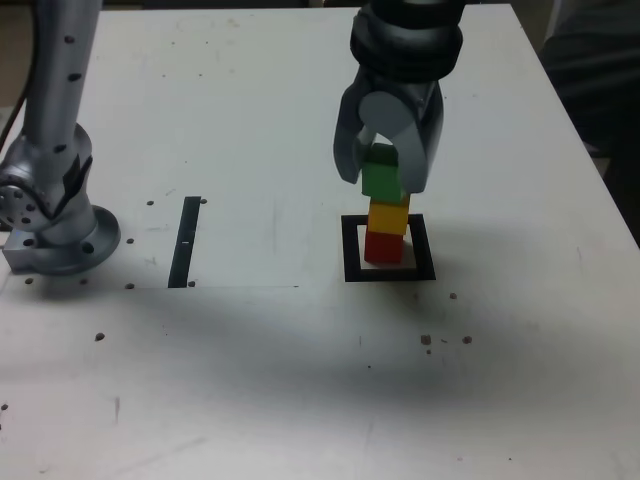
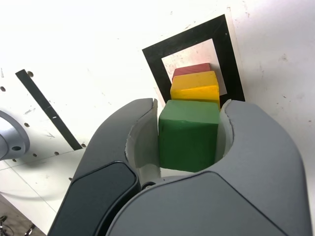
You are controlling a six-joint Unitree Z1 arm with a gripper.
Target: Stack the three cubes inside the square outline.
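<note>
Green cube (image 2: 189,136) sits between the 2 fingers (image 2: 258,142), above the yellow cube (image 2: 196,86).

soft shadows, pale glare, dim corners, grainy exterior view

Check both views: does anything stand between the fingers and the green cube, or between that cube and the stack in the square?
Nothing visible does. The fingers flank the green cube, and below it come the yellow cube and red cube, inside the square.
</note>
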